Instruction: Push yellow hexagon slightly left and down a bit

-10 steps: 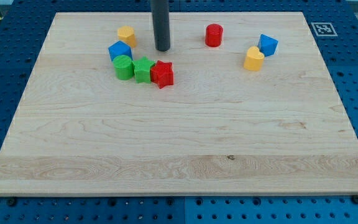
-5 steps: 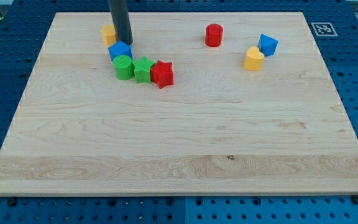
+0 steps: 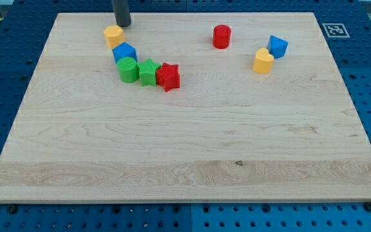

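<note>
**Yellow hexagon lay down-left of my tip**

The yellow hexagon [image 3: 113, 35] sat near the surface's [image 3: 185, 148] top-left corner, just above the blue block [image 3: 124, 52] at the head of the green and red cluster. Beyond it, my tip [image 3: 122, 24] stood close by on its upper right, apparently a hair apart. There was no pincer, only the rod. Judged from this, a down-left stroke would suit the task.

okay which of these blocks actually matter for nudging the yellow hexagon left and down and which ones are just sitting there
Part of the job:
- yellow hexagon, near the board's top left
- my tip, just above and to the right of it

Just lying about:
- blue cube
- green cylinder
- green block
- red star
- red cylinder
- yellow heart
- blue block
</note>
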### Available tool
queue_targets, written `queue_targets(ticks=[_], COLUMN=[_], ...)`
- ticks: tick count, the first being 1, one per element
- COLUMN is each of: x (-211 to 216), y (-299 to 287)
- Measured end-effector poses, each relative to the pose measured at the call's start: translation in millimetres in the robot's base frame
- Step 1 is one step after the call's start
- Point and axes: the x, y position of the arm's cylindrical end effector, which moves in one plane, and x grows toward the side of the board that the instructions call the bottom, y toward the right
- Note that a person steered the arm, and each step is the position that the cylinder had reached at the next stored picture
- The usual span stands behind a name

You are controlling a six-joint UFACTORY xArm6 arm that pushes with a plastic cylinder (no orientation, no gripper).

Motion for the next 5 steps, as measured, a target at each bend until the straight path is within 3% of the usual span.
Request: queue_targets(ticks=[5], x=[60], y=[-15])
